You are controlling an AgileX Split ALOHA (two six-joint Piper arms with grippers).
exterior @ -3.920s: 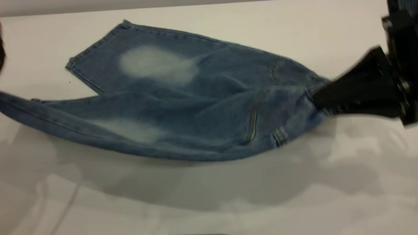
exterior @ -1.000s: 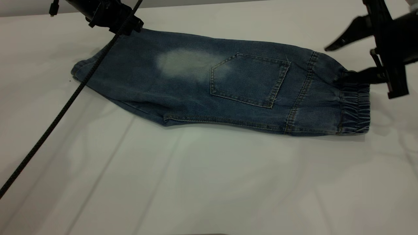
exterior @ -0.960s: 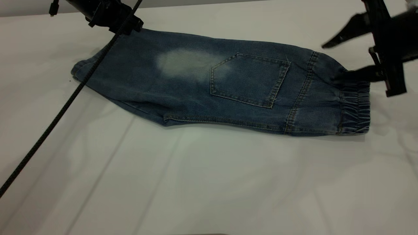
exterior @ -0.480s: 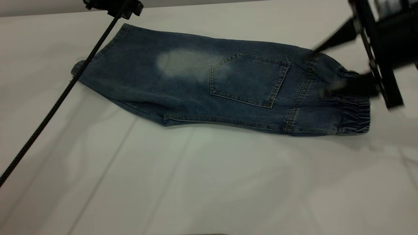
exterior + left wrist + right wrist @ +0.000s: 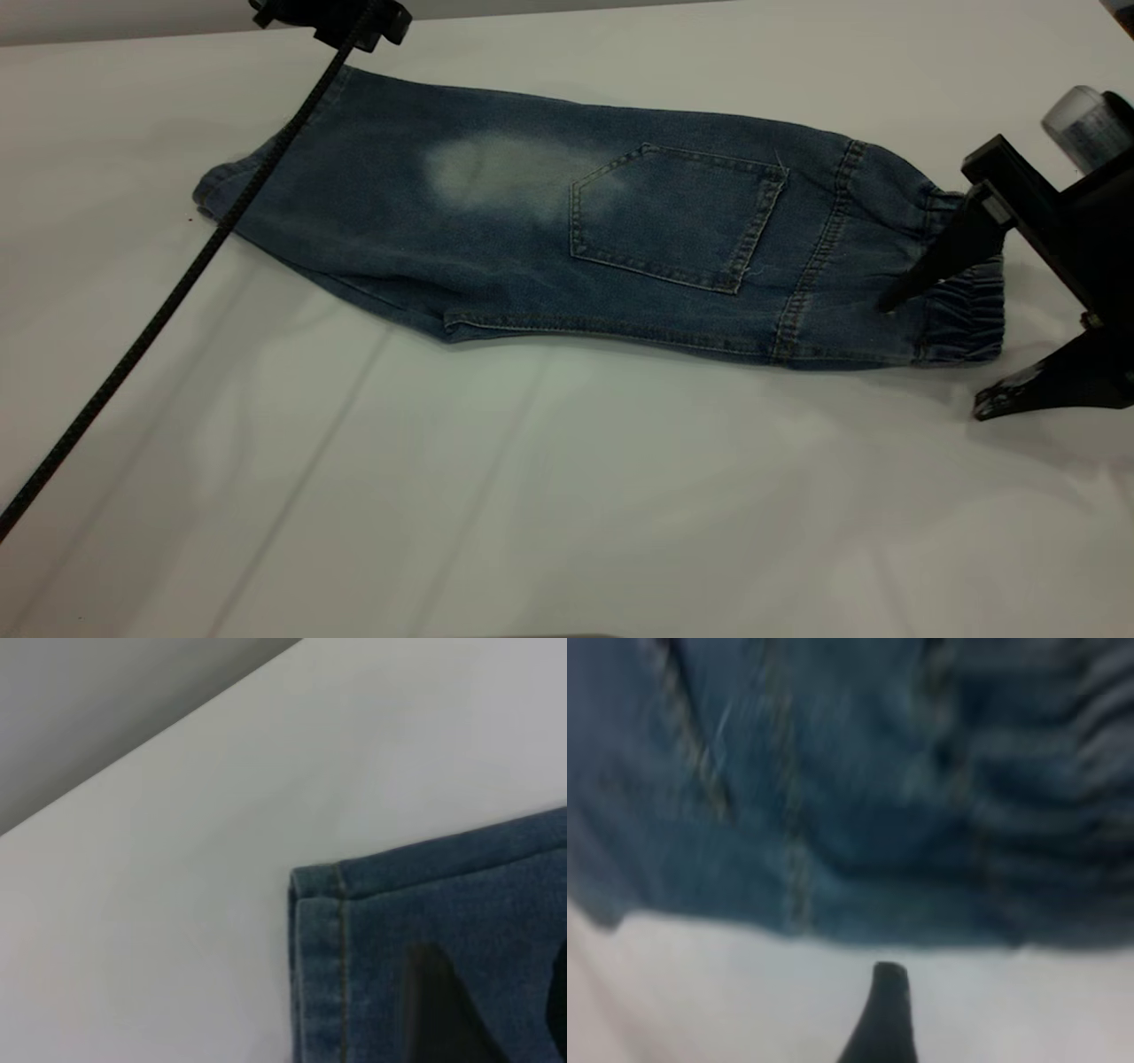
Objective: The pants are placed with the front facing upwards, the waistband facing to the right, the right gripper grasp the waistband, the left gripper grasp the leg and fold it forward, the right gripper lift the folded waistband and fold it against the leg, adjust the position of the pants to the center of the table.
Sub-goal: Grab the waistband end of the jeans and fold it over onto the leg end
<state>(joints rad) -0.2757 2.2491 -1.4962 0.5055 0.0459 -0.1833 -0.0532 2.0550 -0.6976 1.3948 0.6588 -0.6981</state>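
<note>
My right gripper (image 5: 930, 359) straddles the waistband (image 5: 966, 306) with its jaws apart, ready to clamp; the pants (image 5: 567, 230) lie folded lengthwise on the bench (image 5: 532, 496), my left gripper (image 5: 332, 18) beyond their hem.

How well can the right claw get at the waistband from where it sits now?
Probably well. The right claw is open, one finger over the waistband, the other on the table beside it, nothing between.
</note>
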